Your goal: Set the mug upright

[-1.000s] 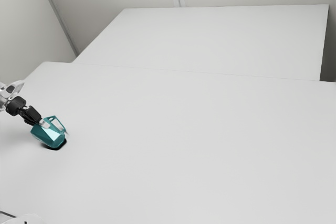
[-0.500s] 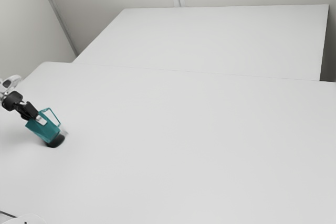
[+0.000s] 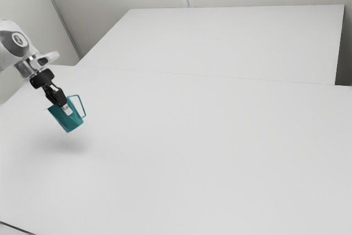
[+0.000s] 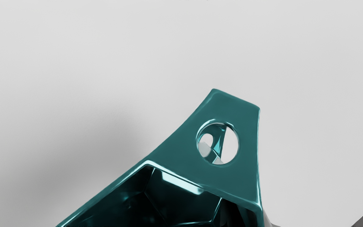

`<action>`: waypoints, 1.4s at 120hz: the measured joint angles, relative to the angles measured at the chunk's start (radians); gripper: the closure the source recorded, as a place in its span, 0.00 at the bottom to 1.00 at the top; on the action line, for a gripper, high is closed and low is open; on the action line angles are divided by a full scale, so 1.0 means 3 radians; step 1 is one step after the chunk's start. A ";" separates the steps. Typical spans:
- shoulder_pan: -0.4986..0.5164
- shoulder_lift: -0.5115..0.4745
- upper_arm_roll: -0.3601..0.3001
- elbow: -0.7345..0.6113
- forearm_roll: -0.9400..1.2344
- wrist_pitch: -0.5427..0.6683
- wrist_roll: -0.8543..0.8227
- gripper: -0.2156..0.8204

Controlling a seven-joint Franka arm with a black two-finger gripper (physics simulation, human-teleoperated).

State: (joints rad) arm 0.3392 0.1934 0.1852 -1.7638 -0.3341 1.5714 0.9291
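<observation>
The teal faceted mug (image 3: 66, 119) hangs in the air above the table toward the exterior view's left, tilted, with its mouth up toward the hand and its handle on the exterior view's right. My gripper (image 3: 66, 109) is shut on the mug near its rim, a pale fingertip lying against the outer wall. In the wrist view the mug (image 4: 175, 176) shows its dark hollow inside and the top of its handle with a round hole; my gripper (image 4: 248, 218) is at the bottom edge, largely hidden by the mug.
The white table (image 3: 192, 152) stretches across the exterior view, with a soft shadow below the mug. Behind it stands another white surface (image 3: 220, 42), and pale walls rise beyond.
My hand has risen and moved toward the exterior view's right, carrying the mug. The mug's base was low by its dark shadow before; now a clear gap separates it from the shadow.
</observation>
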 joint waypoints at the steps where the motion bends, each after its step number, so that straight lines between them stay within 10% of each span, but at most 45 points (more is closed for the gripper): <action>1: -0.0028 -0.0009 0.0001 -0.0016 0.0014 0.0020 -0.0012 0.94; 64: -0.1728 -0.0256 0.0293 -0.0618 0.0825 0.1229 -0.1183 0.94; 168: -0.2276 0.0206 0.0311 -0.0703 0.1280 0.2005 -0.2550 0.94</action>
State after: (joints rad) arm -0.3437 0.2552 0.2786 -1.9747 0.0500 2.1728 0.1640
